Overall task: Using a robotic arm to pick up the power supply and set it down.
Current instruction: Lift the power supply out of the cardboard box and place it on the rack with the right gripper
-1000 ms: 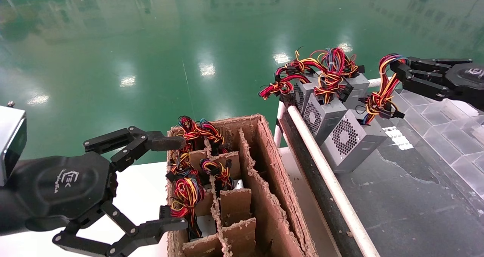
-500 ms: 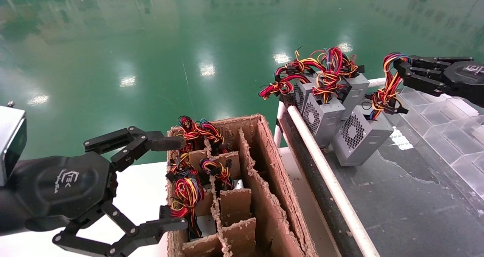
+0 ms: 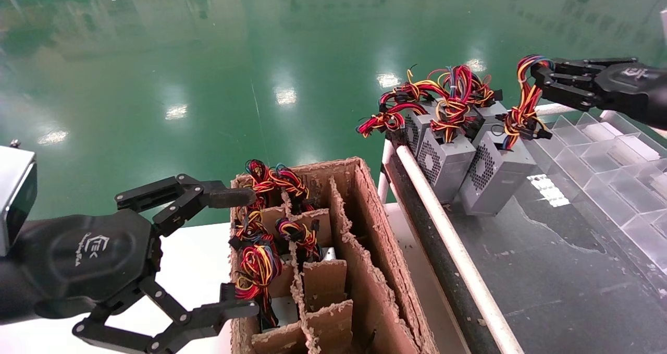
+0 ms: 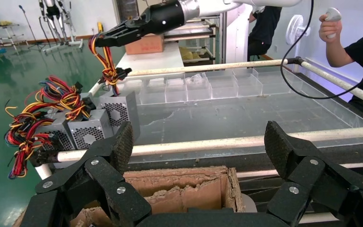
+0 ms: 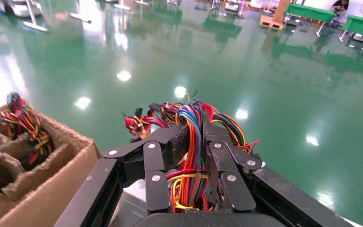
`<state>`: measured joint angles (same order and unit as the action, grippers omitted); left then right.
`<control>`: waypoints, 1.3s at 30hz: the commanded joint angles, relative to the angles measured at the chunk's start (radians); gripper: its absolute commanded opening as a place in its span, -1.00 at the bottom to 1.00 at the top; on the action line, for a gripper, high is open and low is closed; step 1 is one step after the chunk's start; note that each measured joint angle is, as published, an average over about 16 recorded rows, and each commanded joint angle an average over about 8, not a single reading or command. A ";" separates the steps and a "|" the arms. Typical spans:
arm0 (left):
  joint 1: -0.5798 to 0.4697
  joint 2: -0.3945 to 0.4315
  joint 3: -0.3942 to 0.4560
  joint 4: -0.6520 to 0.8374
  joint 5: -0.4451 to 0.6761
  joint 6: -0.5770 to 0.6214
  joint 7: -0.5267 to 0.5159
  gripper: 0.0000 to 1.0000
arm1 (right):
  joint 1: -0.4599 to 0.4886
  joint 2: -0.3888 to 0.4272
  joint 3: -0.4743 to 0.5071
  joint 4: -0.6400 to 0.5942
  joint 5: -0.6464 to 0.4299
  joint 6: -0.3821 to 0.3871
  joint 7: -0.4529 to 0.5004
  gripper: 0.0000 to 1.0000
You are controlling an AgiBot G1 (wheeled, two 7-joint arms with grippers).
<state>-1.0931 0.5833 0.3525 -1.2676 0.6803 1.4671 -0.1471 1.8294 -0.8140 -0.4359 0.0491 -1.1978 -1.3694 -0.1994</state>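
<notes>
Jaws of the right gripper (image 3: 536, 77) are clenching the wire bundle (image 3: 521, 109) of the power supply (image 3: 497, 174), at the far right above the dark surface (image 3: 547, 270). Grip is on the cables, not the metal body, so the box is hanging below the gripper, tilted, with its near bottom corner on or just above the surface; contact is hard to confirm. The right wrist view is showing the red, yellow, orange and blue wires (image 5: 194, 151) running straight between the black linked fingers (image 5: 158, 165). Holding by the bundle probably makes sense because the brick is wide and smooth, while the cables are a soft, bunched handle. The power supply is sitting right beside look-alike units (image 3: 443, 150) lined along the white rail (image 3: 448, 234), likely being set into that row.

Left gripper (image 3: 229, 252) is idling at the near left, jaws spread wide, next to the cardboard box (image 3: 375, 270). The box is brown, rough and fraying at the edges, with cardboard dividers making cells, some holding more wire bundles (image 3: 258, 265).

Supplies are grey sheet metal, rectangular, with a perforated round vent face. The surface is dark, glossy, wet-looking in patches. Clear plastic bins (image 3: 615, 161) are lining the far right side. Floor (image 3: 208, 57) is shiny green.
</notes>
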 commanded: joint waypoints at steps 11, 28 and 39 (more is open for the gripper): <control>0.000 0.000 0.000 0.000 0.000 0.000 0.000 1.00 | 0.047 -0.072 -0.040 -0.008 -0.058 0.076 0.000 -1.00; 0.000 0.000 0.000 0.000 0.000 0.000 0.000 1.00 | 0.085 -0.196 -0.066 -0.015 -0.098 0.257 -0.055 -1.00; 0.000 0.000 0.001 0.000 0.000 0.000 0.000 1.00 | 0.078 -0.215 -0.065 -0.035 -0.097 0.263 -0.071 -0.96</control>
<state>-1.0933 0.5831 0.3530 -1.2676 0.6799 1.4669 -0.1469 1.9089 -1.0273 -0.5007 0.0158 -1.2947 -1.1059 -0.2707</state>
